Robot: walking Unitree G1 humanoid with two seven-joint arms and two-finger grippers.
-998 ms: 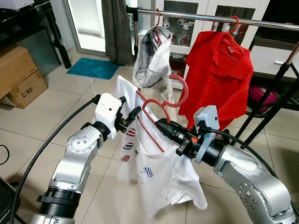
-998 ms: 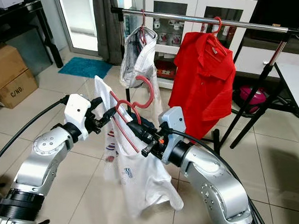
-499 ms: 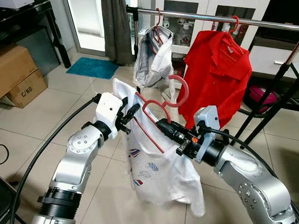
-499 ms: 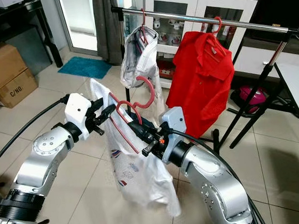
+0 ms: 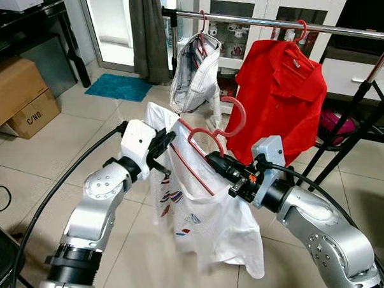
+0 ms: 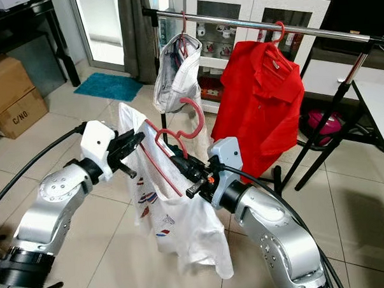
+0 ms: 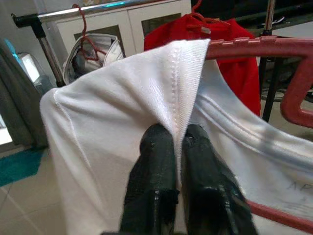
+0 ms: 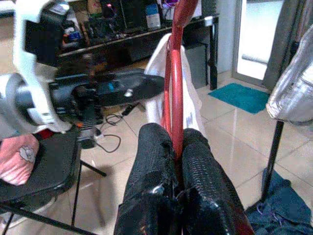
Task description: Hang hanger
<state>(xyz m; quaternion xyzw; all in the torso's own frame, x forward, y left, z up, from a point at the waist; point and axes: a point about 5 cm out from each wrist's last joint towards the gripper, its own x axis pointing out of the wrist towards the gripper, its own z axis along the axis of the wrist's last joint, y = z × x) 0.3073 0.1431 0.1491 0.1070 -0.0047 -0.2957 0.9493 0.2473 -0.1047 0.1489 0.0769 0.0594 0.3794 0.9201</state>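
Home room, tiled floor (image 5: 46, 157), clothes rail (image 5: 263, 20), white glass-door cabinet (image 5: 269, 7), cardboard boxes (image 5: 14, 94)

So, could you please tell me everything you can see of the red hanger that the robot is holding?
The red hanger looks like glossy plastic, with a thick curved hook and slim arms. It is tilted, hook up toward the rail but not on it. A white T-shirt with small prints drapes over it. The right gripper is shut on its frame; the left gripper pinches the shirt's collar at its other end.

left hand (image 5: 168, 138) pinches white shirt (image 5: 207, 210) | right hand (image 5: 211, 158) apparently grips red hanger (image 5: 207, 134)
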